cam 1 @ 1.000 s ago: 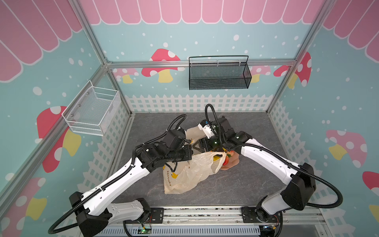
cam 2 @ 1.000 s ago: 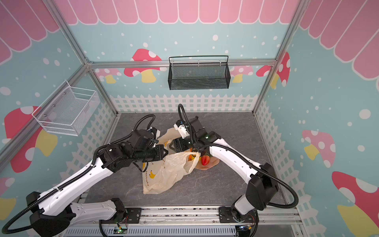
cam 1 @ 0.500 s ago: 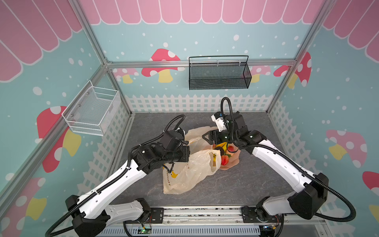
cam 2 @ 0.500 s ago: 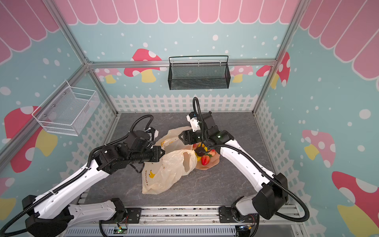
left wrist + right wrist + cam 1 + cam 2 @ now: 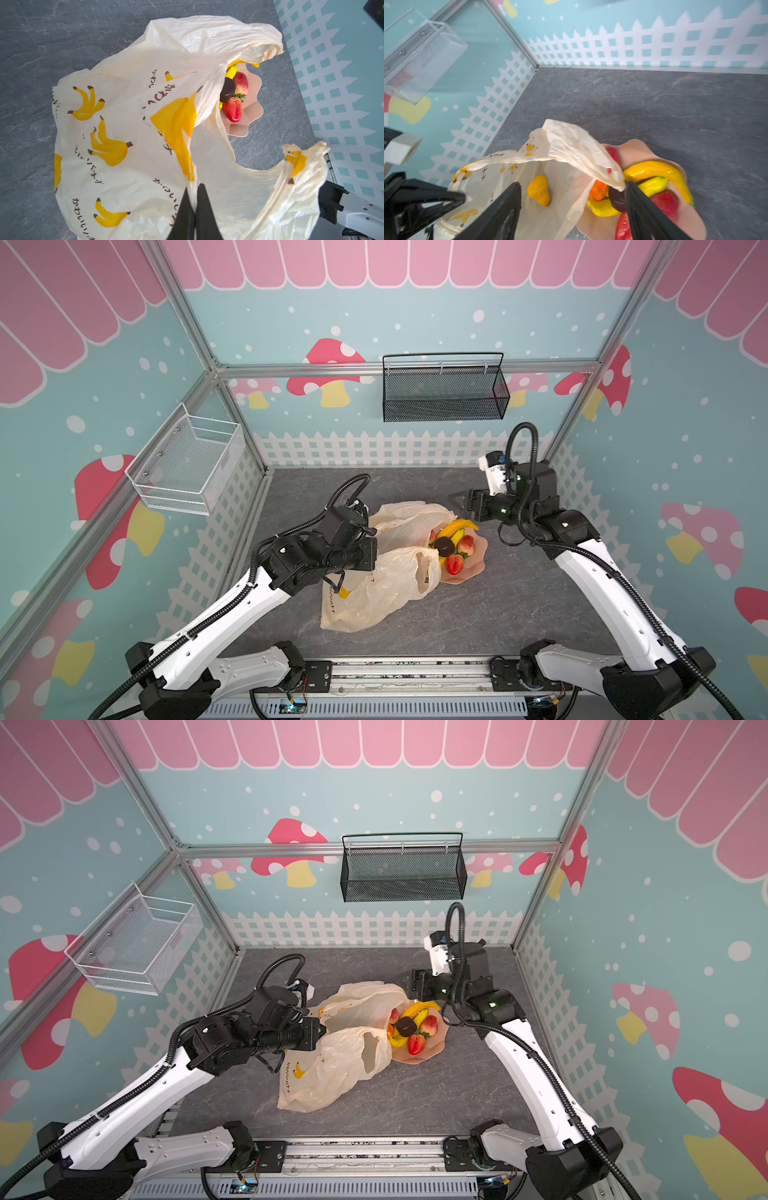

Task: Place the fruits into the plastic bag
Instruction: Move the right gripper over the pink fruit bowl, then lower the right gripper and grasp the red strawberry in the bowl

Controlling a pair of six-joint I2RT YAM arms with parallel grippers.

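Teal walls (image 5: 415, 315) with painted mushrooms (image 5: 328, 373) and a white picket fence (image 5: 374, 448) enclose a grey stone-look counter (image 5: 478, 614). A black mesh basket (image 5: 444, 402) and a white wire basket (image 5: 187, 472) hang on them.

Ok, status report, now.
Left hand shut on plastic bag. Right hand open, empty. Fruits piled on pink plate. Bag flap overhangs them.

My left tool (image 5: 195, 188) is pinched tight on the plastic bag (image 5: 124, 124), left arm (image 5: 232, 605) stretched low toward centre. My right tool (image 5: 572, 185) has jaws wide apart, right arm (image 5: 602, 585) raised, wrist angled inward.
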